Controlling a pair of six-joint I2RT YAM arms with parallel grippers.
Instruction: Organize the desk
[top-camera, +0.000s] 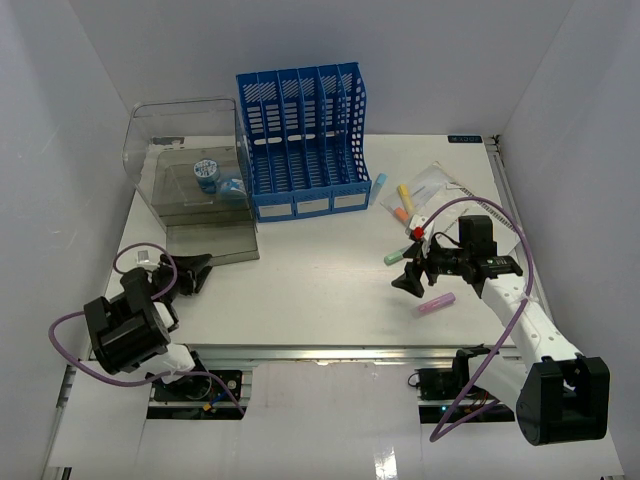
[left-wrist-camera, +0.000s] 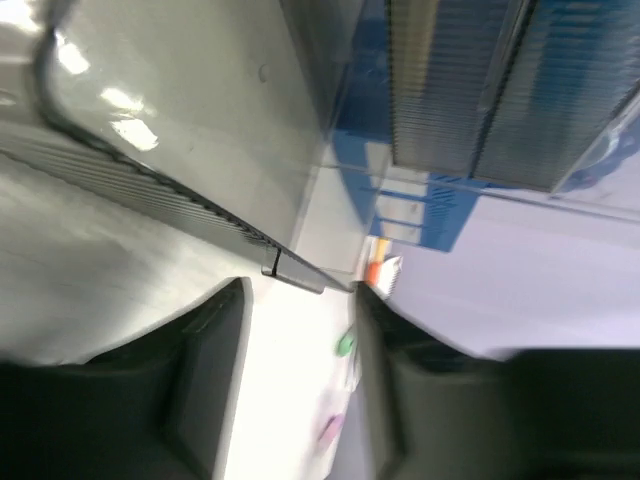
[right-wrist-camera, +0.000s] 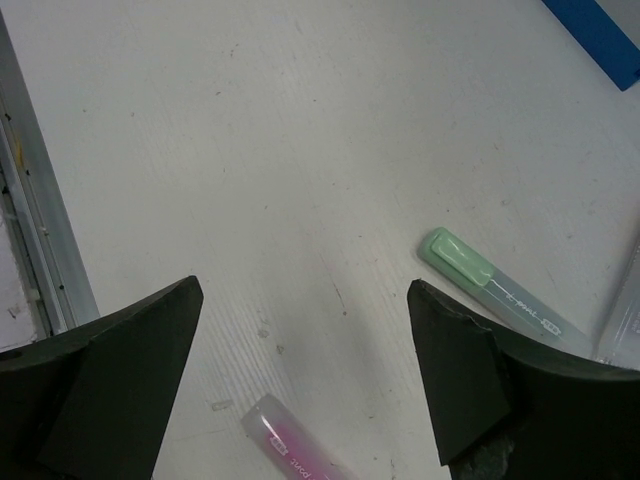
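- The right gripper (right-wrist-camera: 303, 300) is hovering with its jaws standing wide apart, gripping nothing, and the desk (right-wrist-camera: 250, 130) is lying directly below it.
- A pink highlighter (right-wrist-camera: 290, 450) is lying between its fingers, toward the wrist.
- A green highlighter (right-wrist-camera: 470, 270) is lying just past one fingertip.
- The left gripper (left-wrist-camera: 300, 300) is facing the clear box (left-wrist-camera: 200, 120) just ahead, with its jaws apart and empty.

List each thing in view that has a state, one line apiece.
left gripper, open, empty.
right gripper, open, empty, above the desk.
clear plastic box, open at the front, small blue items inside.
blue file rack, upright, slots look empty.
pink pen, lying loose, flat.
green pen, lying loose, capped.
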